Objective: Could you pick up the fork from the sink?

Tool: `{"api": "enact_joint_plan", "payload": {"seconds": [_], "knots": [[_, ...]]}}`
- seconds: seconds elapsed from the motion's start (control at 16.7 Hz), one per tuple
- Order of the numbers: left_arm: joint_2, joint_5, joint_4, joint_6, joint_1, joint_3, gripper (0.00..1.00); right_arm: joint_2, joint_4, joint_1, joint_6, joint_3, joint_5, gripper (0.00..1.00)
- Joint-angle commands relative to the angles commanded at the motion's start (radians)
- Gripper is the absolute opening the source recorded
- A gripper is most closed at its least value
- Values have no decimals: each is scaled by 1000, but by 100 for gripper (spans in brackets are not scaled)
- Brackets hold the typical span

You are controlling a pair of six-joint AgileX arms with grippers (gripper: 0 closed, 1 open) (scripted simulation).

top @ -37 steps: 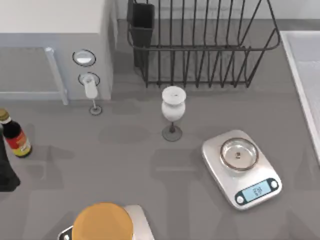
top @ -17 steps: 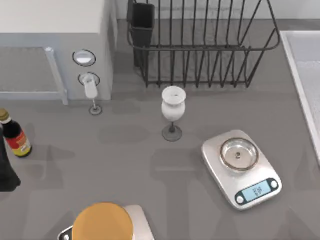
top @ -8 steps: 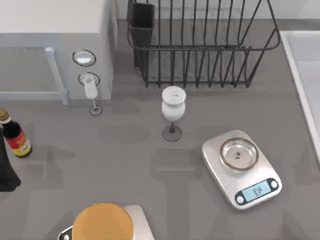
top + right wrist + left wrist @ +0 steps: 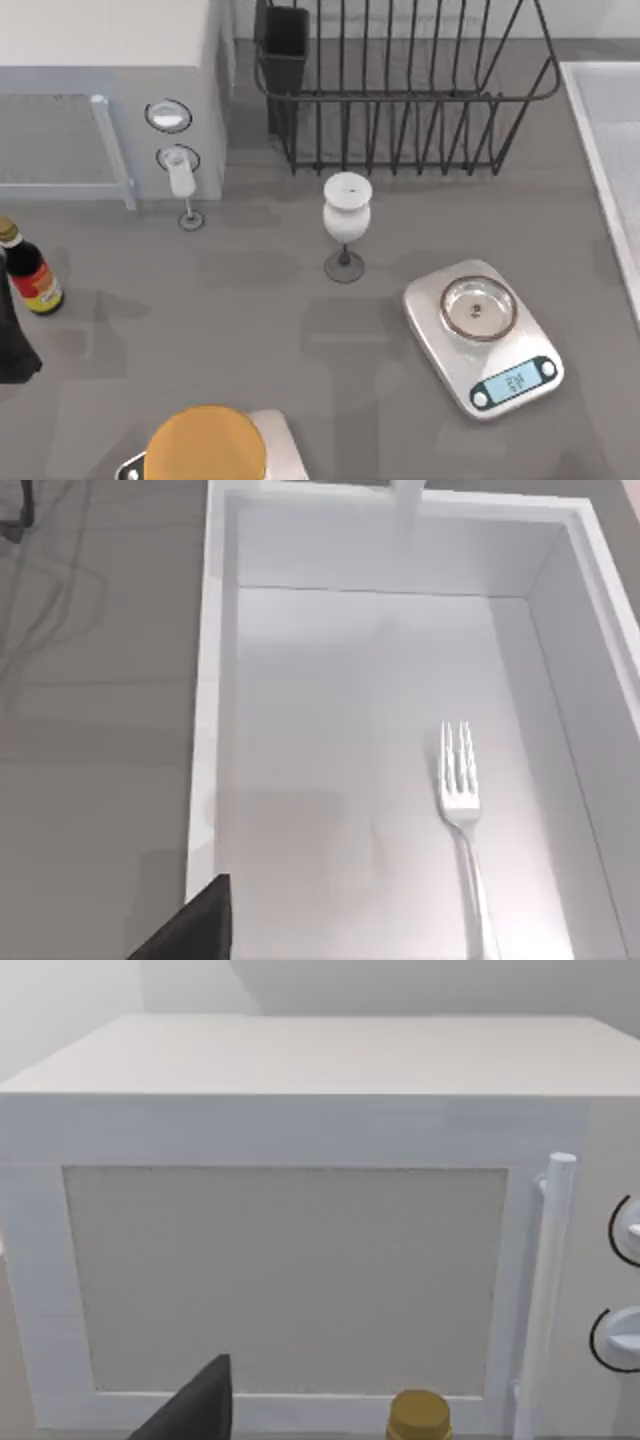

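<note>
Fork lying flat in the sink, untouched

The right wrist view looks down into the sink (image 4: pixel 215 680), where the fork (image 4: pixel 463 810) lies on the basin floor, tines toward the far wall, handle end cut off. In the top view the sink (image 4: pixel 590 130) is a strip of rim at the table's right edge, near the kitchen scale (image 4: pixel 483 337). The left wrist view faces a microwave (image 4: pixel 300 1230). Whether either gripper is wide or narrow cannot be told
</note>
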Motion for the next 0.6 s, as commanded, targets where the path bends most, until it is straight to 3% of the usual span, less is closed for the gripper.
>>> {"api": "enact_joint_plan", "payload": {"seconds": [0.6], "knots": [[0, 0, 0, 0, 0, 0, 100, 1117, -544, -148, -139, 926, 2, 100]]}}
